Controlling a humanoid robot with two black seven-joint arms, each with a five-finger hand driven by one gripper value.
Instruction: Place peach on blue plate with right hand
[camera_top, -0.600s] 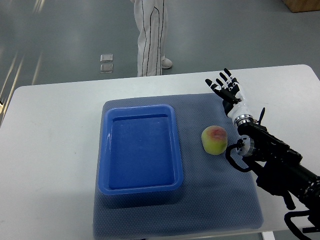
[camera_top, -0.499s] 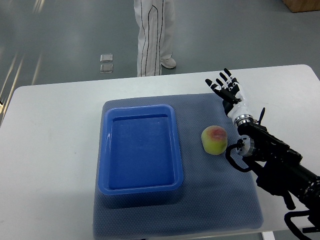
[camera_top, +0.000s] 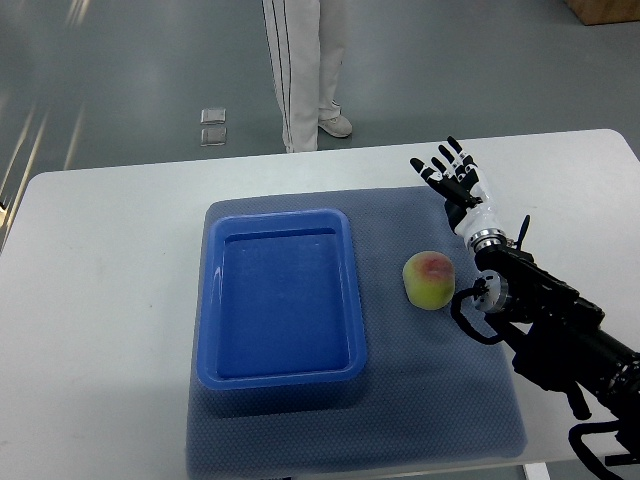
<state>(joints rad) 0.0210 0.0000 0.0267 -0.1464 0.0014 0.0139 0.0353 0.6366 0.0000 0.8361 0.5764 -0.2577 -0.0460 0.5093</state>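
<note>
Grey floor behind; white table (camera_top: 110, 300) w/ grey-blue mat (camera_top: 440, 400). Right hand (camera_top: 452, 178) raised over mat's far right corner, fingers (camera_top: 438, 164) spread apart, holding nothing, touching nothing. Vs earlier frames: hand, arm, peach unchanged; only the person (camera_top: 305, 70) behind the table has shifted stance. Peach (camera_top: 430, 279) sits on mat just right of blue plate (camera_top: 212, 300), nearer the camera than the fingers, apart from them, close to the forearm. Plate holds nothing.
</note>
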